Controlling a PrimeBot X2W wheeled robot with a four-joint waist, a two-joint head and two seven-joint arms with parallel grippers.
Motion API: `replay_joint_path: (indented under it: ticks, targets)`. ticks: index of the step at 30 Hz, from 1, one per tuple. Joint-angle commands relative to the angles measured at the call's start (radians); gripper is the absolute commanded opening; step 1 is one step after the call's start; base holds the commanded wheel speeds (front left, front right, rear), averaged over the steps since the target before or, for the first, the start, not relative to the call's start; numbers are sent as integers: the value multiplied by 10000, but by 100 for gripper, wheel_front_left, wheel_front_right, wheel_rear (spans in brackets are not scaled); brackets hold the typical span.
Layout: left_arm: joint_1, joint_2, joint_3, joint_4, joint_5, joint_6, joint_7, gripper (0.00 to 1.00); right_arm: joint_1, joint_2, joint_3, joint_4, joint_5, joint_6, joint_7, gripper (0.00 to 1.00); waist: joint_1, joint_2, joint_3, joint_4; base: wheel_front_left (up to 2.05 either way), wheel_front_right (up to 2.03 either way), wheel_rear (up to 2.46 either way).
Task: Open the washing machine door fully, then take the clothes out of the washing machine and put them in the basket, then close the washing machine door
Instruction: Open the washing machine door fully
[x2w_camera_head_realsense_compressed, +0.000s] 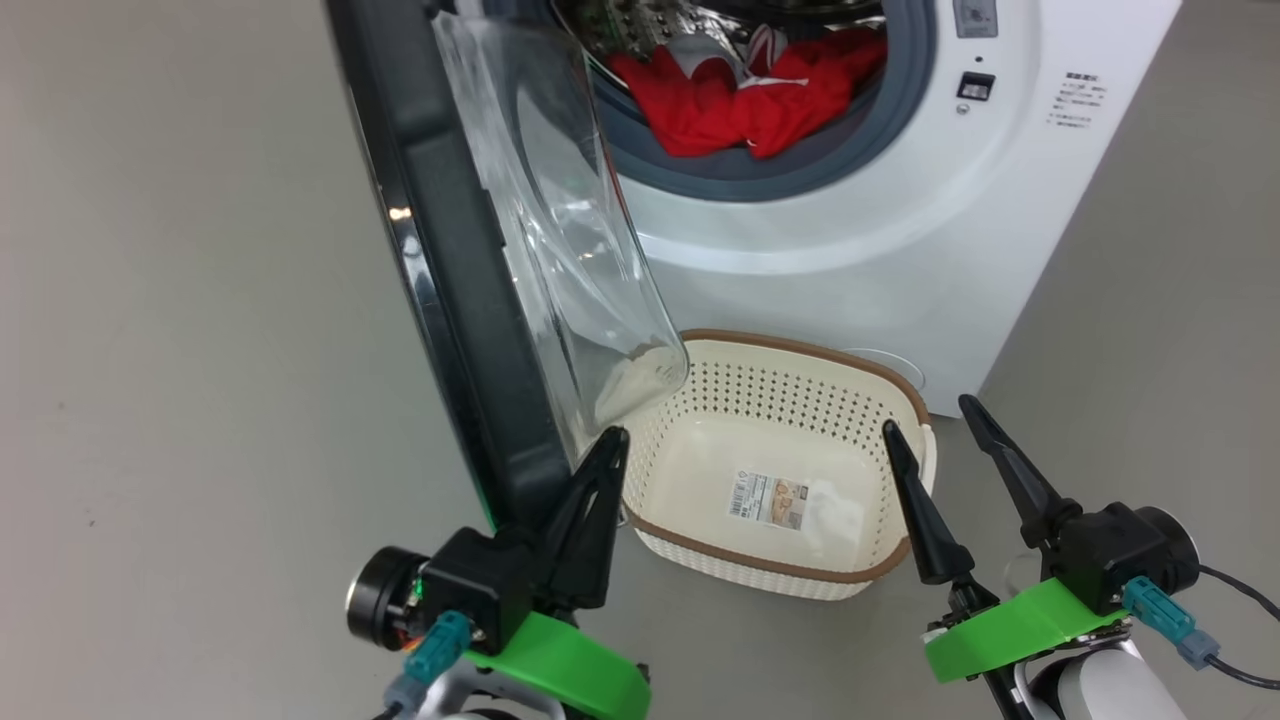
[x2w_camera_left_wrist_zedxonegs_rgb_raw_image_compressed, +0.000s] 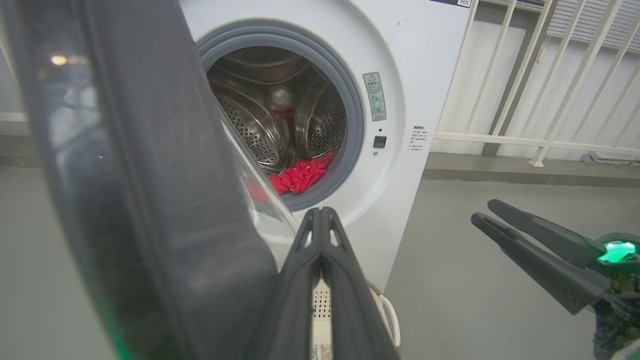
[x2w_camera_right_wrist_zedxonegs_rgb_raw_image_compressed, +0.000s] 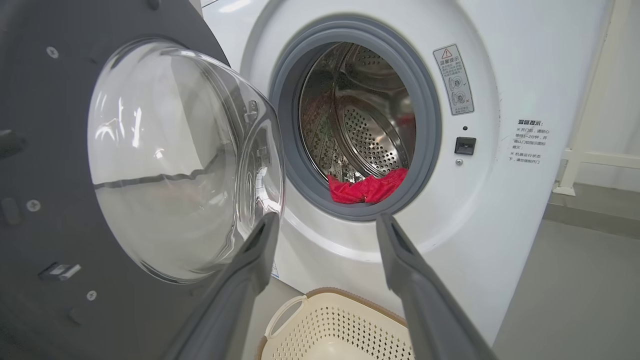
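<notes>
Red clothes (x2w_camera_head_realsense_compressed: 745, 105) inside washing machine (x2w_camera_head_realsense_compressed: 850, 250)

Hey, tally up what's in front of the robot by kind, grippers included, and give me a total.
Washing machine: 1
Door: 1
Basket: 1
Clothes heap: 1, pieces cannot be told apart
Grippers: 2, left gripper and right gripper
Total: 6

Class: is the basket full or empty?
Empty. The basket shows a bare base and its label; the clothes lie in the washing machine.
</notes>
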Motion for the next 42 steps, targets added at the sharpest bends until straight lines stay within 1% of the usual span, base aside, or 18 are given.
replay_joint_path:
  ticks: [1, 5, 12, 27, 42]
  targets:
    - [56, 337, 625, -64, -145, 239, -10, 0, -200, 16, 269, -192, 92, 35, -63, 100, 0, -1, -99, 158, 0, 0, 0]
    - [146, 425, 782, -90, -193, 348, -58, 0, -174, 16, 285, -186, 79, 35, -63, 100, 0, -1, -134, 294, 0, 0, 0]
    - [386, 689, 1361, -149, -241, 808, -257, 0, -113, 16, 322, -133, 29, 35, -63, 100, 0, -1, -174, 561, 0, 0, 0]
    - [606, 1202, 2901, 389, -750, 1468, -992, 0, -75, 16, 489, -39, -120, 35, -63, 100, 0, -1, -94, 948, 0, 0, 0]
    - [-45, 1379, 4103, 1516, -1315, 1585, -1789, 0, -194, 16, 654, 10, -462, 35, -63, 100, 0, -1, 348, 1352, 0, 0, 0]
